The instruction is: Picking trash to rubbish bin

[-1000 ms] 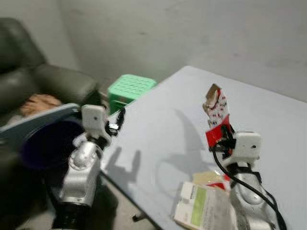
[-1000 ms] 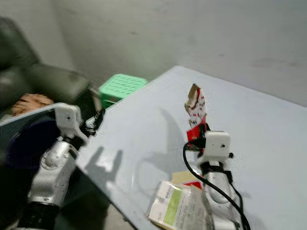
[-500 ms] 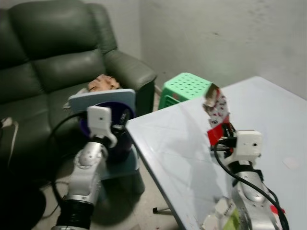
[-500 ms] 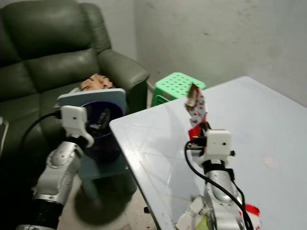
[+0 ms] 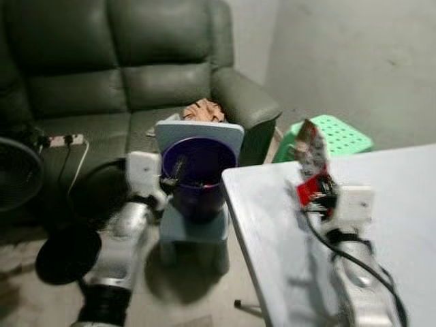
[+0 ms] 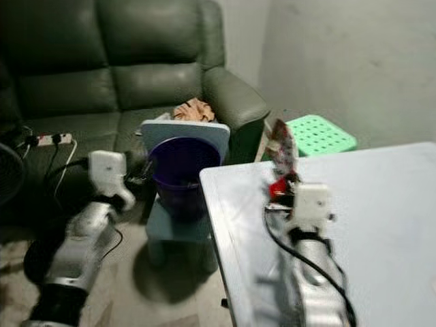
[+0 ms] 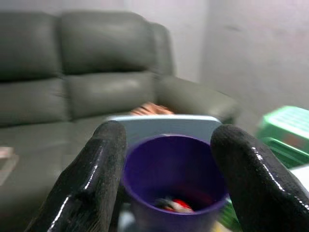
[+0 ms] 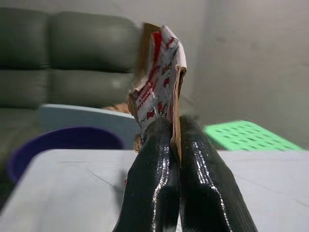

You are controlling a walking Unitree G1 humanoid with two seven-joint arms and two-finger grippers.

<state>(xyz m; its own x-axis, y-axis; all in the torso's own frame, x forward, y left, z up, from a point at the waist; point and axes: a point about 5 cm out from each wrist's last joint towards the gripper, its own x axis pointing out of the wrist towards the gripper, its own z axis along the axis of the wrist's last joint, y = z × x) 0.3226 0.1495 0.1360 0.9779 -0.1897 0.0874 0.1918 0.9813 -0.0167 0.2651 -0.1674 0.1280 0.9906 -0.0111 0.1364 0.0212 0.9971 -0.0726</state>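
My right gripper (image 5: pixel 315 185) is shut on a red and white snack wrapper (image 5: pixel 310 151), held upright above the pale table (image 5: pixel 402 204) near its left edge. In the right wrist view the wrapper (image 8: pixel 158 92) stands up from between the two black fingers (image 8: pixel 154 169). A purple rubbish bin (image 5: pixel 196 169) with a pale blue backrest behind it stands on a small blue chair to the left of the table. Some trash lies at the bottom of the bin (image 7: pixel 174 169). My left gripper (image 5: pixel 174 176) is open, right beside the bin's left rim.
A dark green sofa (image 5: pixel 122 75) runs along the back, with a crumpled tan thing (image 5: pixel 202 109) on its seat. A green plastic stool (image 5: pixel 334 136) stands behind the table. A black fan (image 5: pixel 20 174) and a power strip (image 5: pixel 65 140) are at far left.
The camera has swung left, so the sofa and bin now sit in the middle and the packets on the table have left the picture. The right gripper still holds the wrapper.
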